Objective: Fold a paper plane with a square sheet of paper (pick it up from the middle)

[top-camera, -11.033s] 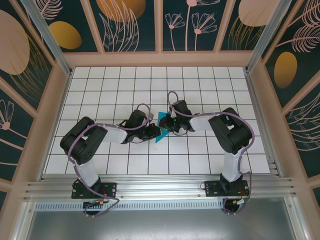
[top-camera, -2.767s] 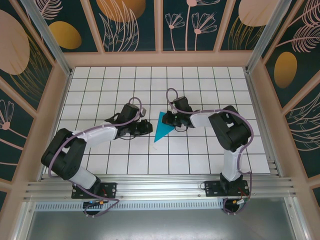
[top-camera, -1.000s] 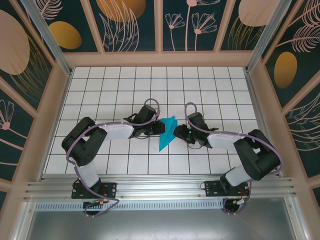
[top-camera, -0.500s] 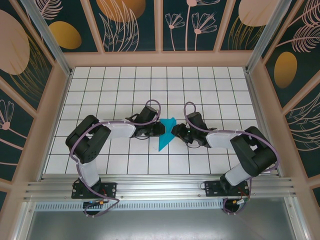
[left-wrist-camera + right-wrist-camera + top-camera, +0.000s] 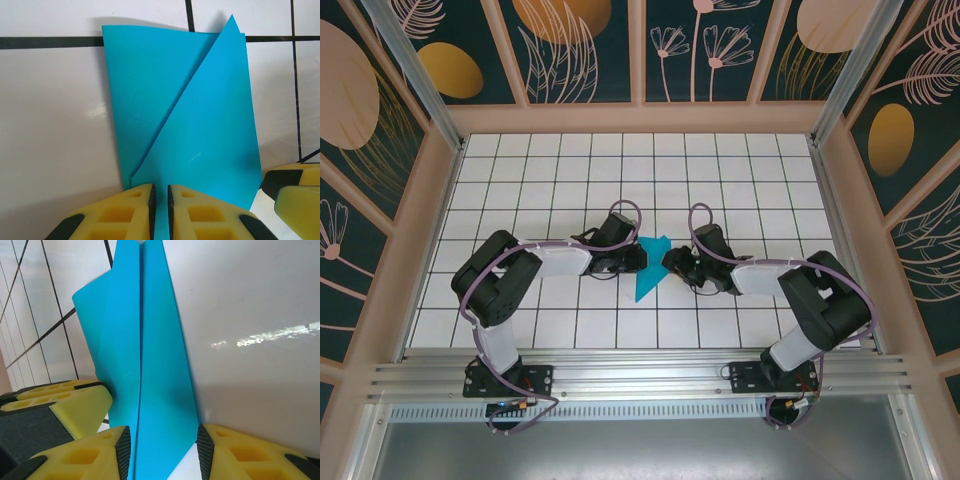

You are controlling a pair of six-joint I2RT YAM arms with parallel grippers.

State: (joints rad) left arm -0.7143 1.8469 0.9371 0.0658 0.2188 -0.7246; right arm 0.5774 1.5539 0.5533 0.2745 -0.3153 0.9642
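Note:
The teal sheet of paper (image 5: 648, 270) lies on the white grid table as a narrow creased shape, its point toward the near left. The left wrist view shows the paper (image 5: 200, 125) with a diagonal flap folded over it. My left gripper (image 5: 636, 258) is at its left edge, jaws shut to a thin slit, tips (image 5: 160, 202) resting on the paper. My right gripper (image 5: 669, 262) is at the paper's right side, open, and its tips (image 5: 162, 452) straddle the end of the long centre crease of the paper (image 5: 145, 365). Each gripper's yellow fingers (image 5: 292, 187) (image 5: 75, 407) appear in the other's view.
The gridded table top (image 5: 520, 180) stretches well beyond the paper on all sides. Wooden side walls (image 5: 430, 200) and patterned panels enclose it. An aluminium rail (image 5: 640, 375) runs along the near edge, above both arm bases.
My right gripper has moved right, and is at the paper's right edge. The paper's raised upper part has settled lower. My left gripper has barely moved.

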